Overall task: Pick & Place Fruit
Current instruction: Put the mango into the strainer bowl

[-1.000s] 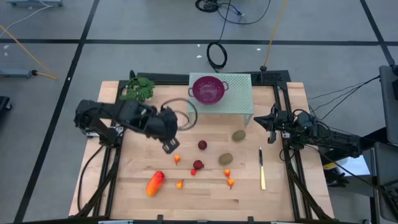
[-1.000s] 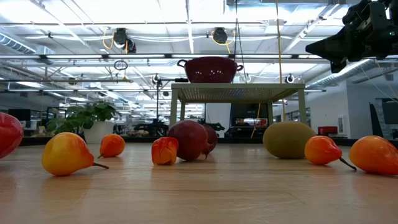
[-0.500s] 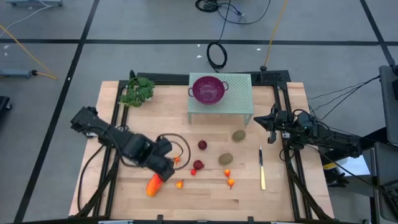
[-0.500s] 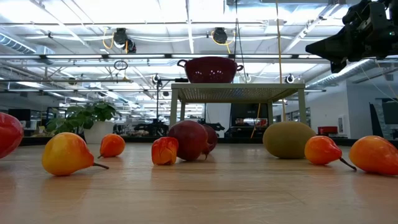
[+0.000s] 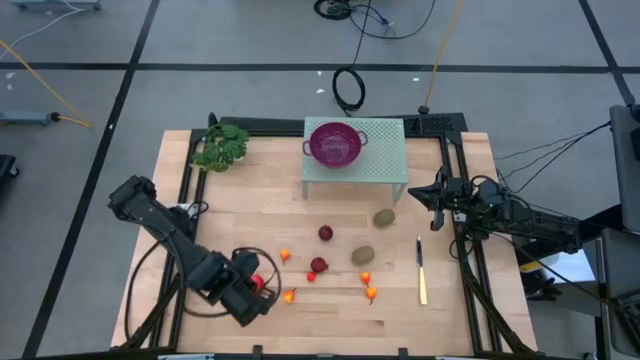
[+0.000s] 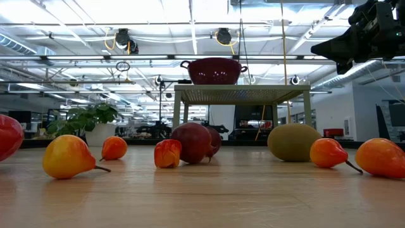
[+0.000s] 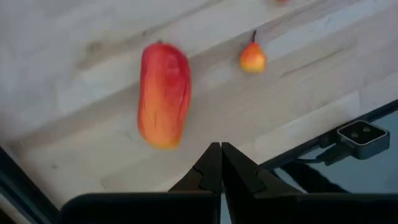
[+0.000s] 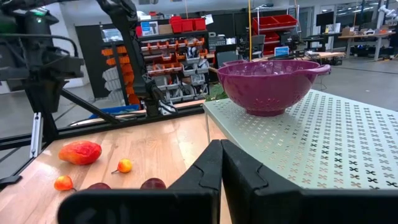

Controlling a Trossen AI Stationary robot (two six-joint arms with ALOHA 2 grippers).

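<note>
Tabletop fruit point(image 5: 319, 265) half-hidden by left end effector point(image 5: 262, 287)

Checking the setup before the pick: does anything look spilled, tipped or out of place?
Nothing stands out. The fruit pieces lie loose on the table, the purple colander sits upright on its stand, the knife lies flat.

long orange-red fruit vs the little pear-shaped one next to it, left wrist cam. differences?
Size: the long orange-red fruit is far bigger than the small pear-shaped fruit.
Shape: the long fruit is an elongated oval; the small one is squat, with a thin dark stem.
Colour: the long fruit is mostly red; the small one mostly yellow-orange.
Both lie apart on the wooden table, ungripped.
</note>
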